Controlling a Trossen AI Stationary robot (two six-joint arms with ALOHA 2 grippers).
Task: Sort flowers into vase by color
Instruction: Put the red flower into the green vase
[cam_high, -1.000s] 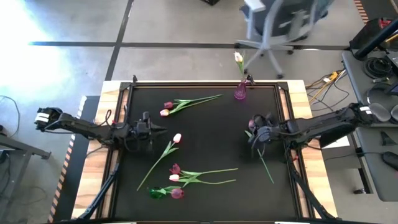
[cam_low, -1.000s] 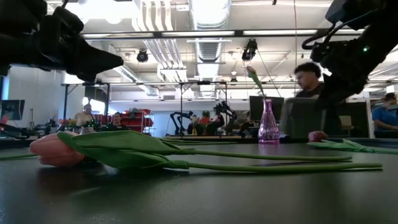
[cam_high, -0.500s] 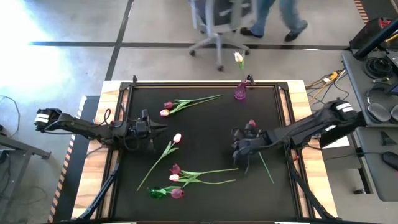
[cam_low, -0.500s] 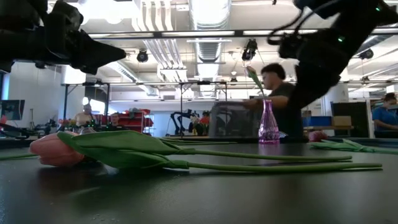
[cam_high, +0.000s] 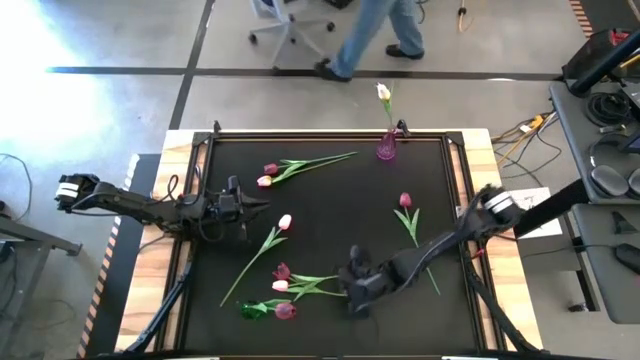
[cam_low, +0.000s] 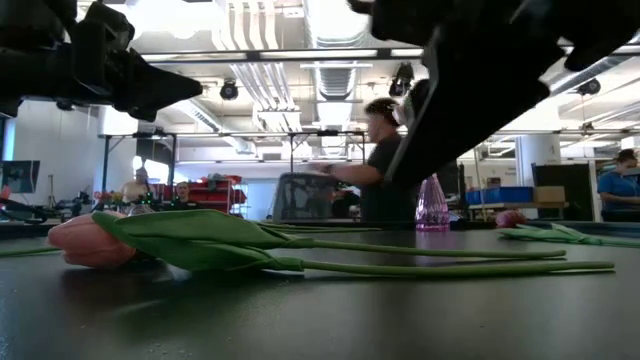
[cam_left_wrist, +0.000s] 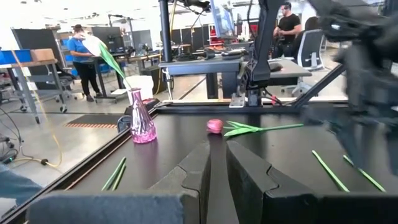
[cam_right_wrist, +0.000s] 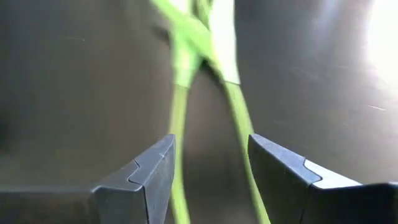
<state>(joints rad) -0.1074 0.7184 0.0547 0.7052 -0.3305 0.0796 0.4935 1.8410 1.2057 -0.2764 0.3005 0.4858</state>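
Right gripper swung from right of centre down to lower centre of the high view since a second ago, fingers now spread wide over two crossed green stems, gripping nothing. Magenta tulip left lying right of centre. Left gripper unmoved at left, fingers nearly together, empty. Right arm blurred, blocking much of the low view.

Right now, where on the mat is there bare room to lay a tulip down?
Free: the mat's middle, between the pink vase, the lone dark tulip and the pale tulip; also the near-right corner. Crowded: near-left, where the tulip pair, green vase and open right pincer meet.
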